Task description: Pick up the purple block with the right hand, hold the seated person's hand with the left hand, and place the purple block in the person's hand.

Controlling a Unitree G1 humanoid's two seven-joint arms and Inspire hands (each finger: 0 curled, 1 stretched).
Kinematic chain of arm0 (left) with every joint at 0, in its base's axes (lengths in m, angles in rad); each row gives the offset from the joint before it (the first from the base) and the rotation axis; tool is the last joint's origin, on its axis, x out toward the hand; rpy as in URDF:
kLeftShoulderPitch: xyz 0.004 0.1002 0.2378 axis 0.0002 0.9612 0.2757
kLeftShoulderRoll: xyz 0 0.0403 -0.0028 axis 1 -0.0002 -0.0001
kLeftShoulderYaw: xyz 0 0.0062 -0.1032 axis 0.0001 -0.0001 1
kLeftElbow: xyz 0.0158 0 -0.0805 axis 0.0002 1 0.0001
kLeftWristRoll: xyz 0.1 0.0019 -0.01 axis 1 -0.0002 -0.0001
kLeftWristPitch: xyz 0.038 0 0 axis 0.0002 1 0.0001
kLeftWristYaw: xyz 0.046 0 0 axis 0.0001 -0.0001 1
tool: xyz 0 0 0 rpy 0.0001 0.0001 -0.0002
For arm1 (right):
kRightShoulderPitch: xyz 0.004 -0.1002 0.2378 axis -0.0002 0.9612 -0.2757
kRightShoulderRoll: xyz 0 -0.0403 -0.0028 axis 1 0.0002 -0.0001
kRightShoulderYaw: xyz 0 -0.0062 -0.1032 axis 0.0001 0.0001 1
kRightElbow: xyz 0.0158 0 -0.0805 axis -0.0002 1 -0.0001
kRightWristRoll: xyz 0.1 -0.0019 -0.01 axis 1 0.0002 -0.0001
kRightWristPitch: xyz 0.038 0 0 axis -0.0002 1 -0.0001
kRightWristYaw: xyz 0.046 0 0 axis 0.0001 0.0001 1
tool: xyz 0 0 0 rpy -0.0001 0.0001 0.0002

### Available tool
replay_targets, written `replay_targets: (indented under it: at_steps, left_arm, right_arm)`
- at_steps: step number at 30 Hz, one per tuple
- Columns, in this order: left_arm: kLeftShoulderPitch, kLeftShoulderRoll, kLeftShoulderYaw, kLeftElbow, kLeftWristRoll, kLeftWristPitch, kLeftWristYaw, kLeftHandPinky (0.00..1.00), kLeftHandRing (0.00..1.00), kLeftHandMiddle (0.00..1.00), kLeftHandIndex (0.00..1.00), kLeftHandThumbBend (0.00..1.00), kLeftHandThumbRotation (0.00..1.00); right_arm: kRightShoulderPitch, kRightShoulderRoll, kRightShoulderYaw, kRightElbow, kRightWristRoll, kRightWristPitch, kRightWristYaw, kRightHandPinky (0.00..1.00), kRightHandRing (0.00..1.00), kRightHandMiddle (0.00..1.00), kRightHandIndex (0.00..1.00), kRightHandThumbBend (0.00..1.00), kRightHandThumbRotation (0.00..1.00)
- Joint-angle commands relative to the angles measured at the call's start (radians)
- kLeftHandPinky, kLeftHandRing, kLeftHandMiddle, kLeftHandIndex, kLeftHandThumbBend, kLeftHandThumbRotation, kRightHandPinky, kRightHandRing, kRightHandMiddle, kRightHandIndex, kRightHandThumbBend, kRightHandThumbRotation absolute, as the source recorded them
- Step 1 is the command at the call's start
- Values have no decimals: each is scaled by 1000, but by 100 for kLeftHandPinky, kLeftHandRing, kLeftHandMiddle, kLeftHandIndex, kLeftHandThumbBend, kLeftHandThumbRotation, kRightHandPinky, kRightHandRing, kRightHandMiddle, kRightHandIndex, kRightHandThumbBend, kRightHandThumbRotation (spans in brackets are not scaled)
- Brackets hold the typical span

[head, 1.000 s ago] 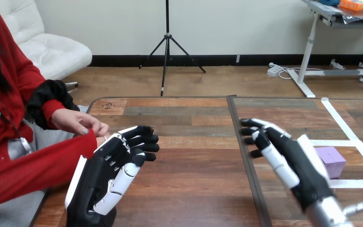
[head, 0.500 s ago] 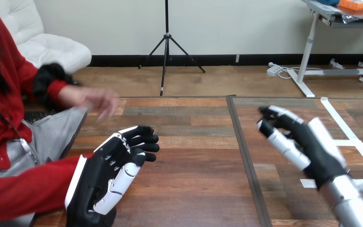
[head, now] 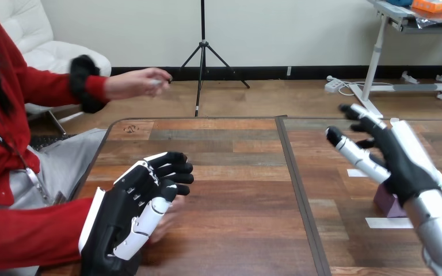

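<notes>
The purple block lies on the table at the right, between white tape marks, and only its left part shows from behind my right wrist. My right hand hovers just over it, open, with spread fingers pointing to the far left. My left hand stands at the near left on its edge, its fingers loosely bent and holding nothing I can see. The person's hand peeks out from behind its thumb, low on the table. I cannot tell whether the two touch. The person's other hand is raised beyond the table's far left corner.
White tape strips mark out a square on the right half of the wooden table. A dark seam runs down the tabletop between my hands. The person's red sleeve lies along the near left edge.
My right hand moved right and away, coming over the purple block. The person's upper hand rose off the table. Their lower hand slid in behind my left hand, which stayed still.
</notes>
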Motion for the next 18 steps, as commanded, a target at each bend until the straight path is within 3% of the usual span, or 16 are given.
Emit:
replay_targets:
  at_steps: [1,18]
  left_arm:
    - [-59,-2,9,-29,16,-24,8,60,65,67,67,62,60]
    - [-60,-4,6,-25,6,-29,4,58,65,67,68,61,60]
  right_arm:
    - [-96,-43,-3,32,-29,-16,-38,75,87,91,91,57,84]
    - [-148,-95,12,145,-91,18,-63,74,88,92,92,59,74]
